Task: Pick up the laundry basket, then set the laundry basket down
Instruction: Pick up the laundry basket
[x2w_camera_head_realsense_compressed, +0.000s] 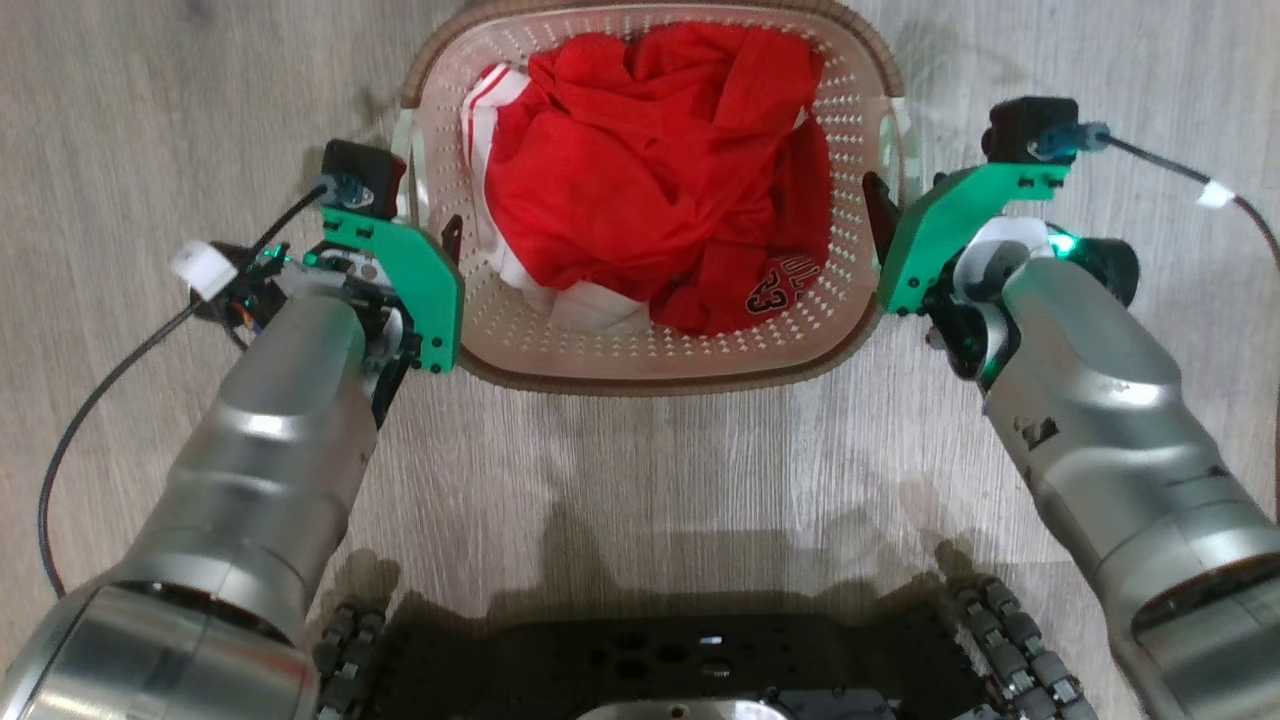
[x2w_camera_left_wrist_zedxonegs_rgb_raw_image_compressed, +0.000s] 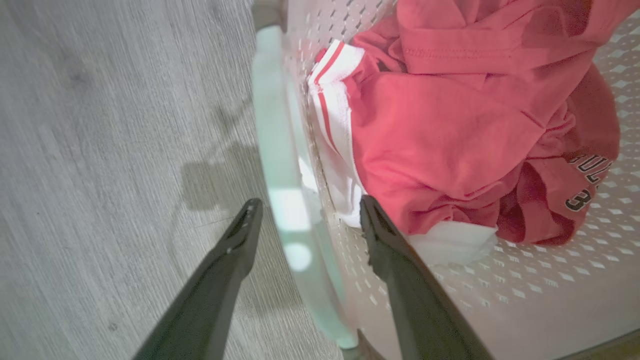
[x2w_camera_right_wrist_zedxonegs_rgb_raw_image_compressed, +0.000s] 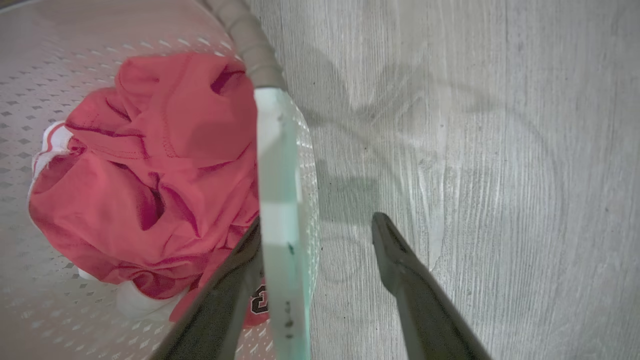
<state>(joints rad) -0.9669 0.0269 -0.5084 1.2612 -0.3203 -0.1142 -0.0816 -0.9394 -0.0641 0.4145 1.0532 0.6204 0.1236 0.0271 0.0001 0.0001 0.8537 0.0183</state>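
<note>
The laundry basket (x2w_camera_head_realsense_compressed: 590, 345) stands on the floor straight ahead, cream with perforated walls and a brown rim, and holds a heap of red and white clothes (x2w_camera_head_realsense_compressed: 650, 170). My left gripper (x2w_camera_head_realsense_compressed: 428, 222) is open and straddles the basket's left white handle (x2w_camera_left_wrist_zedxonegs_rgb_raw_image_compressed: 282, 165), one finger (x2w_camera_left_wrist_zedxonegs_rgb_raw_image_compressed: 385, 240) inside the wall and the other outside. My right gripper (x2w_camera_head_realsense_compressed: 900, 205) is open too, straddling the right white handle (x2w_camera_right_wrist_zedxonegs_rgb_raw_image_compressed: 277, 200); its inner finger (x2w_camera_right_wrist_zedxonegs_rgb_raw_image_compressed: 235, 280) lies against the handle and the outer finger (x2w_camera_right_wrist_zedxonegs_rgb_raw_image_compressed: 400, 260) hangs over the floor.
Pale wood-look floor (x2w_camera_head_realsense_compressed: 640, 480) surrounds the basket. My dark wheeled base (x2w_camera_head_realsense_compressed: 680, 665) sits just below it in the head view. Black cables (x2w_camera_head_realsense_compressed: 110, 385) trail from both wrists out to the sides.
</note>
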